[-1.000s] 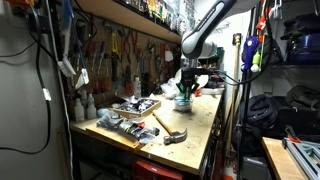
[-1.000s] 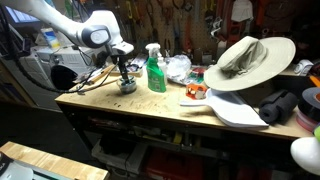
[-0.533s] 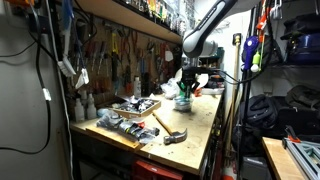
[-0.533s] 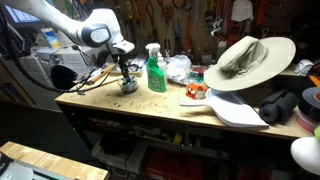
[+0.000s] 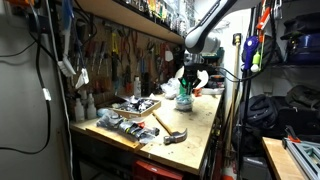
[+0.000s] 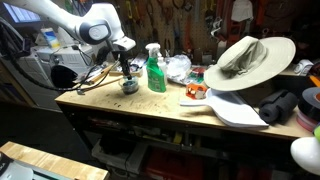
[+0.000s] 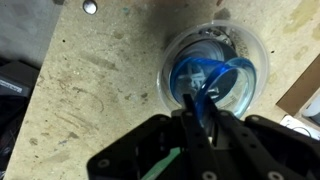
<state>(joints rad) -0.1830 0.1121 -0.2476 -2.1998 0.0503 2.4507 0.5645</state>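
Closest in the wrist view, the gripper point(image 7: 195, 118) fills the lower edge. Its dark fingers are drawn together with hardly a gap; whether they pinch anything between them I cannot tell. Just past the fingertips stands the cup point(image 7: 235, 60), clear and round, seen from straight above, with blue loops point(image 7: 205, 75) curled inside it. The fingertips overlap the cup's near rim in this view. Around it lies the scuffed bench point(image 7: 90, 90).

From an exterior view, the gripper point(image 6: 127, 72) hangs directly over the cup point(image 6: 129, 87), pointing down, its tips at or just above the rim; contact is too small to judge. The cup sits near the bench's end, and a green bottle point(image 6: 155, 70) stands upright just beside it. Further along, well apart, a wide-brimmed hat point(image 6: 245, 58) rests tilted.

From an exterior view down the bench's length, a hammer point(image 5: 170, 130) lies nearest the camera. Beyond it, well short of the far end, the cup point(image 5: 183, 102) stands under the gripper point(image 5: 186, 86).
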